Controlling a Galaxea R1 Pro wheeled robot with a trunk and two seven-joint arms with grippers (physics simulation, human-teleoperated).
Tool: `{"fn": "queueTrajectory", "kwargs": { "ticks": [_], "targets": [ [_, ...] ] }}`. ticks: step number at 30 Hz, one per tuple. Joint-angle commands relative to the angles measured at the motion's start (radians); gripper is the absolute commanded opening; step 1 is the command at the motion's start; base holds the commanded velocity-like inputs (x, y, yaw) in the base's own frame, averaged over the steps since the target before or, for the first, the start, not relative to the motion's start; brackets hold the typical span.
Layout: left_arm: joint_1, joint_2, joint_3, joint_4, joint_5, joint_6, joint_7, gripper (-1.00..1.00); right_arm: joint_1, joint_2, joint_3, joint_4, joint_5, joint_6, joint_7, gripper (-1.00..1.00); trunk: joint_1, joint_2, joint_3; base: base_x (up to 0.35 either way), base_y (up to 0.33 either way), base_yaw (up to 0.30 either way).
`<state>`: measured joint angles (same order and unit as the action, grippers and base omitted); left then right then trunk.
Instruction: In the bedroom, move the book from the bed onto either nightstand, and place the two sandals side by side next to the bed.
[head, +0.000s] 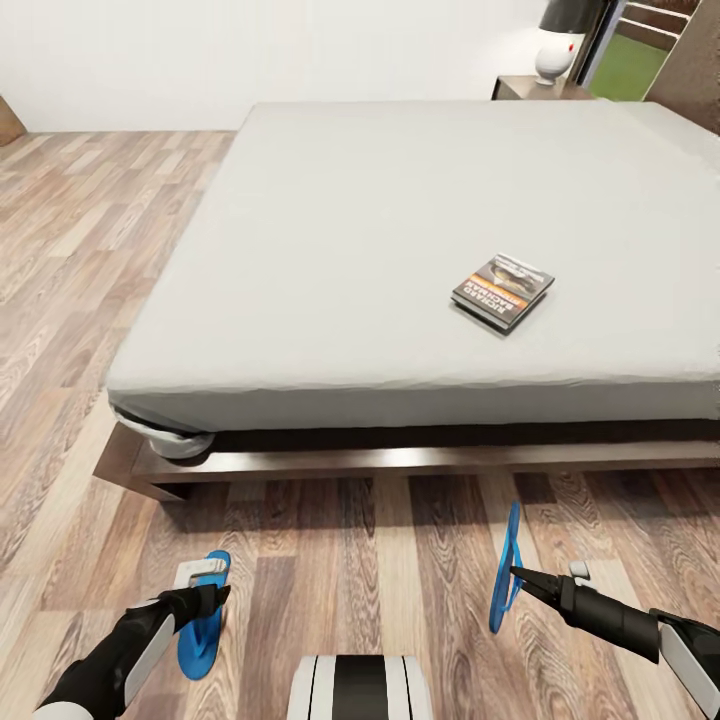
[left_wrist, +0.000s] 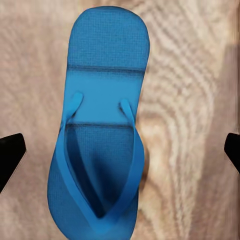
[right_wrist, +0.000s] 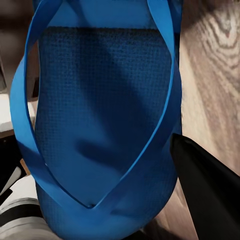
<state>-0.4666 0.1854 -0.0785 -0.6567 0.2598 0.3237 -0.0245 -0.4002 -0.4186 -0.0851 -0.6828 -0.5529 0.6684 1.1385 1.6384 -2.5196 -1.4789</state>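
1. Book (head: 503, 291) lies flat on the bed (head: 330, 250), toward its right side, near the closer long edge.
2. One sandal (head: 203, 622) flat on the floor (head: 380, 560); left gripper (head: 205, 600) above it, jaws apart.
3. Other sandal (head: 506, 565) held on edge off the floor, right gripper (head: 518, 577) clamped on it.
4. Nightstand (head: 535, 88) beyond the bed's far corner, lamp (head: 562, 40) on top.

floor (head: 90, 250): grained wood planks | mattress (head: 400, 220): smooth matt cloth | sandals (left_wrist: 100, 140): finely textured matt blue
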Motion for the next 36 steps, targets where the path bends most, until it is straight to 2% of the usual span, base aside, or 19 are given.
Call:
{"fn": "queueTrajectory", "kwargs": {
  "ticks": [1, 6, 9, 13, 15, 17, 21, 23, 26, 27, 28, 29, 32, 36],
  "targets": [
    [0.0, 0.001, -0.003, -0.002, 0.005, 0.005, 0.0, 1.0, 0.0, 0.0, 0.0, 0.0, -0.004, 0.007, 0.0, -1.0, -0.001, 0.0, 0.003, 0.0, 0.0, 0.0],
    [0.0, 0.002, -0.004, -0.031, 0.018, 0.015, -0.01, 1.0, 0.0, 0.0, 0.0, 0.002, -0.004, 0.007, 0.0, -1.0, -0.003, 0.001, 0.023, 0.0, 0.0, 0.0],
    [0.0, 0.007, -0.004, -0.045, 0.048, 0.042, -0.074, 1.0, 0.0, 0.0, 0.0, 0.002, -0.004, 0.007, 0.0, -1.0, -0.004, 0.002, 0.034, 0.0, 0.0, 0.0],
    [0.0, 0.045, -0.003, -0.05, 0.069, 0.063, -0.269, 1.0, 0.0, 0.0, 0.0, 0.002, -0.004, 0.007, 0.0, -1.0, -0.006, 0.003, 0.05, 0.0, 0.0, 0.0],
    [0.0, 0.078, -0.003, -0.05, 0.084, 0.086, -0.387, 1.0, 0.0, 0.0, 0.0, 0.002, -0.004, 0.007, -0.001, -1.0, -0.007, 0.003, 0.058, 0.0, 0.0, 0.0],
    [0.0, 0.108, -0.003, -0.05, 0.121, 0.114, -0.519, 1.0, 0.0, 0.0, -0.001, 0.002, -0.004, 0.007, -0.002, -1.0, -0.008, 0.004, 0.065, 0.0, 0.0, 0.0],
    [0.003, 0.124, -0.002, -0.041, 0.177, 0.125, -0.752, 1.0, 0.0, 0.0, -0.001, 0.002, -0.004, 0.007, -0.003, -1.0, -0.01, 0.005, 0.081, 0.0, 0.0, 0.0],
    [0.011, 0.136, 0.025, -0.022, 0.185, 0.122, -0.797, 1.0, 0.0, 0.0, -0.001, 0.001, -0.004, 0.007, -0.003, -1.0, -0.01, 0.005, 0.085, 0.0, 0.0, 0.0],
    [0.017, 0.146, 0.087, 0.136, 0.193, 0.081, -0.833, 1.0, 0.0, 0.0, -0.001, 0.002, -0.004, 0.006, -0.003, -1.0, -0.01, 0.005, 0.085, 0.0, 0.0, 0.0],
    [0.018, 0.148, 0.114, 0.198, 0.199, 0.05, -0.862, 1.0, 0.0, 0.0, -0.001, 0.002, -0.004, 0.006, -0.004, -1.0, -0.01, 0.005, 0.085, 0.0, 0.0, 0.0],
    [0.019, 0.147, 0.154, 0.273, 0.206, -0.009, -0.911, 1.0, 0.0, 0.0, -0.001, 0.002, -0.004, 0.005, -0.005, -1.0, -0.01, 0.005, 0.085, 0.0, 0.0, 0.0],
    [0.02, 0.146, 0.173, 0.307, 0.208, -0.053, -0.937, 1.0, 0.0, 0.0, -0.001, 0.002, -0.003, 0.005, -0.006, -1.0, -0.01, 0.005, 0.085, 0.0, 0.0, 0.0],
    [0.021, 0.144, 0.199, 0.374, 0.214, -0.157, -0.973, 1.0, 0.0, 0.0, -0.001, 0.002, 0.015, 0.005, -0.008, -1.0, -0.01, 0.005, 0.085, 0.0, 0.0, 0.0],
    [0.022, 0.144, 0.207, 0.42, 0.215, -0.186, -0.982, 1.0, 0.0, 0.0, -0.003, 0.003, 0.09, 0.005, -0.012, -1.0, -0.01, 0.005, 0.085, 0.0, 0.0, 0.0]
  ]
}}
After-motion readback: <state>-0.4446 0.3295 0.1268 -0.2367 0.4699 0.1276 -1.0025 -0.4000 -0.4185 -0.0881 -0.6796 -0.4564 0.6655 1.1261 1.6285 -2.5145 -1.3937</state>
